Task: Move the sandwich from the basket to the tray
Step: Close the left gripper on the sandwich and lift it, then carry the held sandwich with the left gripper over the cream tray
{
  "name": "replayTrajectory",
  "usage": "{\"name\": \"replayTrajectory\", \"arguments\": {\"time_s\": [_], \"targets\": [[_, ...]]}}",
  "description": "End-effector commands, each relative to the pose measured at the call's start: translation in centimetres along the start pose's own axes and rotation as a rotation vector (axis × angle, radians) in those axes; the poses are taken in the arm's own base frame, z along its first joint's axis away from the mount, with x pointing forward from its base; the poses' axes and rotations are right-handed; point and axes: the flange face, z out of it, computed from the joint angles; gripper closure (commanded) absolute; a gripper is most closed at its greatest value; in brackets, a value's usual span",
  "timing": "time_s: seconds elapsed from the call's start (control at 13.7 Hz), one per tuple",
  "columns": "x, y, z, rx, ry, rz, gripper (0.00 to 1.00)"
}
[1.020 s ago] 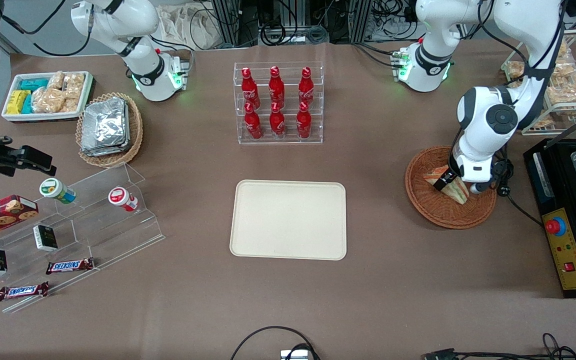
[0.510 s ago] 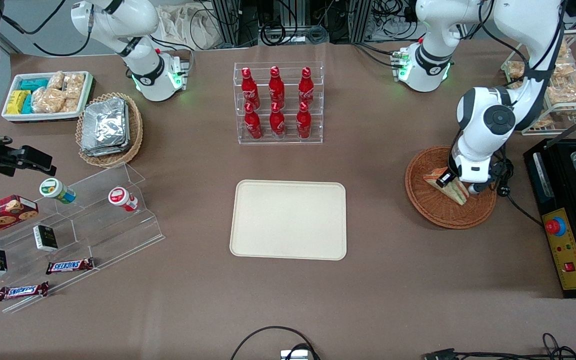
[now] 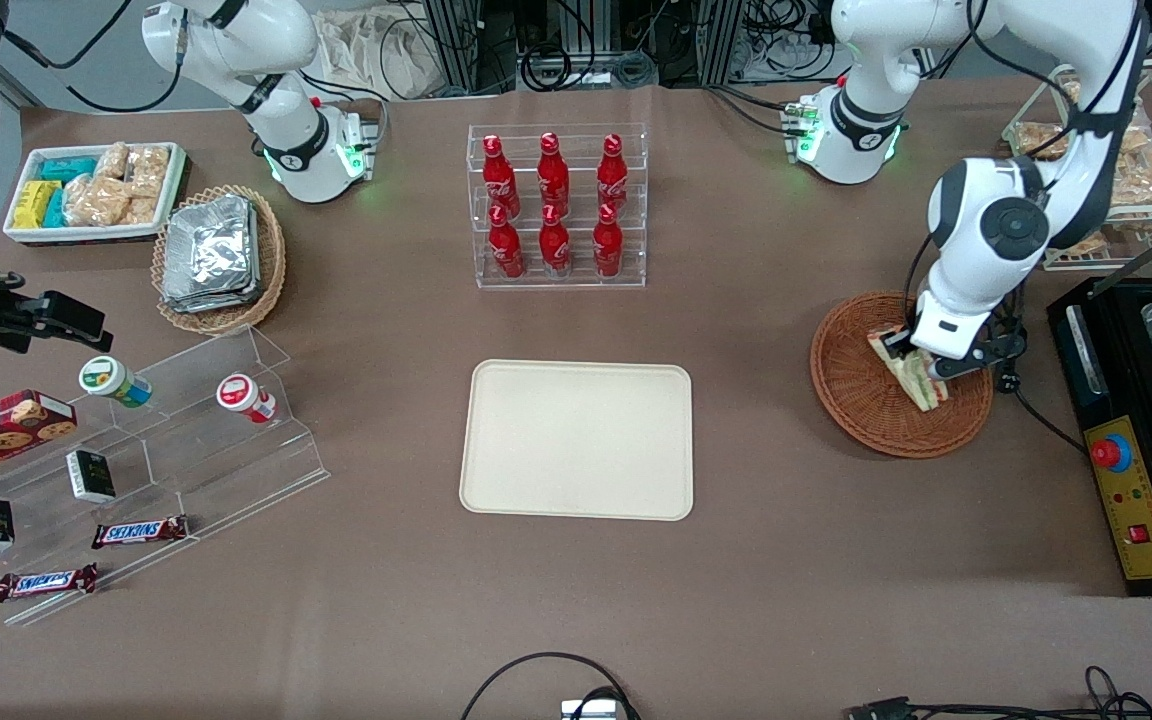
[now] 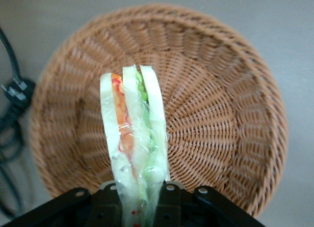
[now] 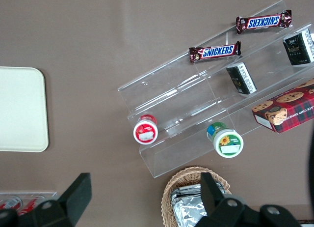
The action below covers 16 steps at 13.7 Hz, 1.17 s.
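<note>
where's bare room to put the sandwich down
The tray is bare all over, nearer the camera than the bottle rack. The gripper holds the sandwich above the basket. The snack shelf is crowded.

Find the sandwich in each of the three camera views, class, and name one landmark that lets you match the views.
Front view: the sandwich is over the basket, clamped in the gripper, toward the working arm's end of the table.
Left wrist view: sandwich held edge-up between the fingers, basket beneath.
Right wrist view: not in it.
Shared landmark: the basket.
</note>
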Motion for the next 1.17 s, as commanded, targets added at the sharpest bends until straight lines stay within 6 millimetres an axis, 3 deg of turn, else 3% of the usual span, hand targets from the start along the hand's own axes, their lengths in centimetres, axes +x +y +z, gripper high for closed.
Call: {"name": "replayTrajectory", "arguments": {"time_s": [0.0,0.22,0.44,0.8,1.09], "targets": [[0.7,-0.2,-4.7,0.013,0.048,0.174,0.83],[1.1,0.7,-6.7,0.004,0.087,0.34,0.8],[1.3,4.1,-8.4,-0.046,0.116,0.39,0.82],[3.4,11.7,-13.6,-0.082,0.002,0.421,0.83],[3.5,18.2,-14.5,-0.091,0.004,0.37,0.82]]}}
